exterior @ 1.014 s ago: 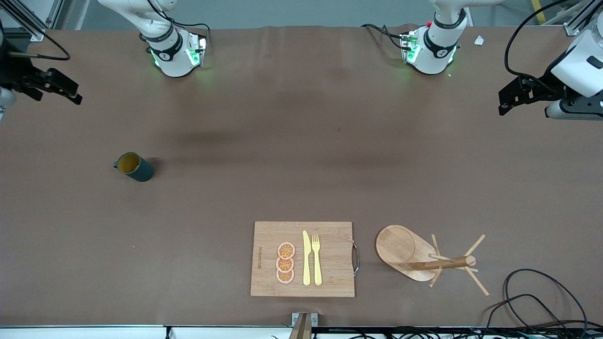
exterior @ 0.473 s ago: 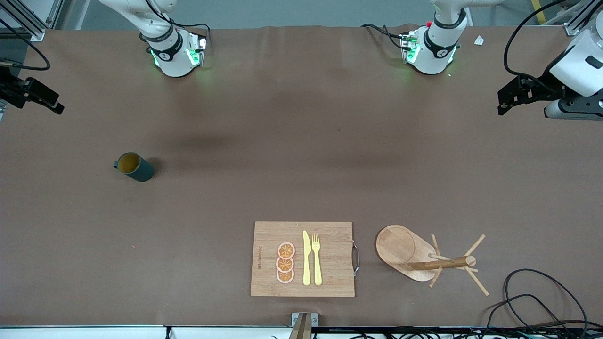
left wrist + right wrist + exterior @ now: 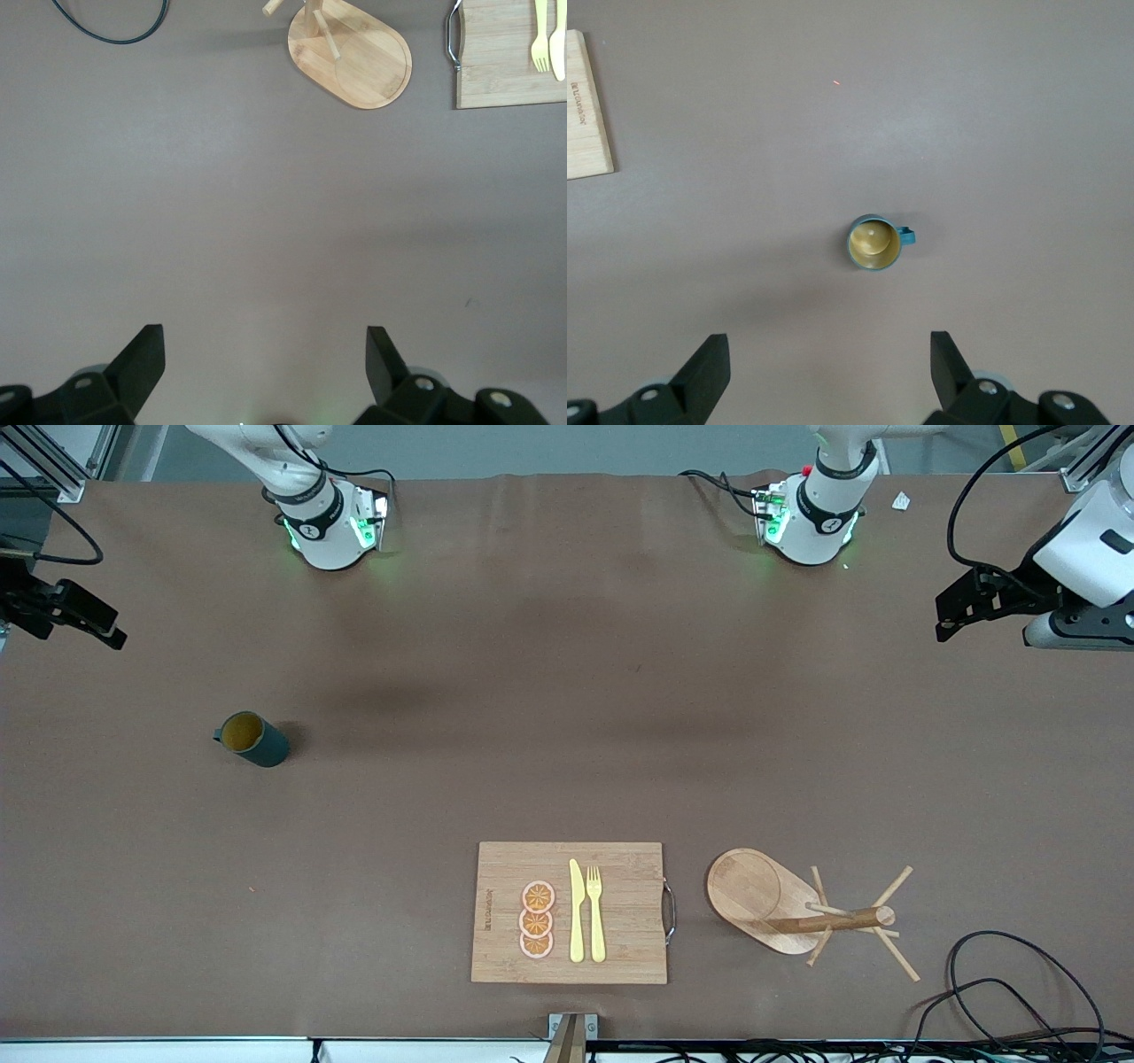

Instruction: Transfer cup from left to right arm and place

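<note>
Both tools hang in the air with their fingers spread wide and nothing between them. Left tool [image 3: 952,607] is up over the desk [image 3: 567,691] at the left arm's end; its two dark fingertips [image 3: 142,354] frame bare brown surface in the left wrist view. Right tool [image 3: 97,615] is up over the desk edge at the right arm's end, and the right wrist view looks straight down on the cup [image 3: 874,243].

That cup [image 3: 252,739] is a dark teal mug standing upright on the desk, mouth up, ochre inside showing, its long axis vertical. Its small handle points toward the right arm's end of the desk. It sits well apart from the cutting board [image 3: 569,912], farther from the front camera than the board and toward the right arm's end.

Dark lettering runs along one short edge of the bamboo cutting board; it is too small to read. On the board lie three orange slices [image 3: 537,919], a yellow knife [image 3: 576,912] and a yellow fork [image 3: 596,912], side by side. A wooden mug tree [image 3: 797,912] stands upright just beside the board's metal handle [image 3: 671,911].
</note>
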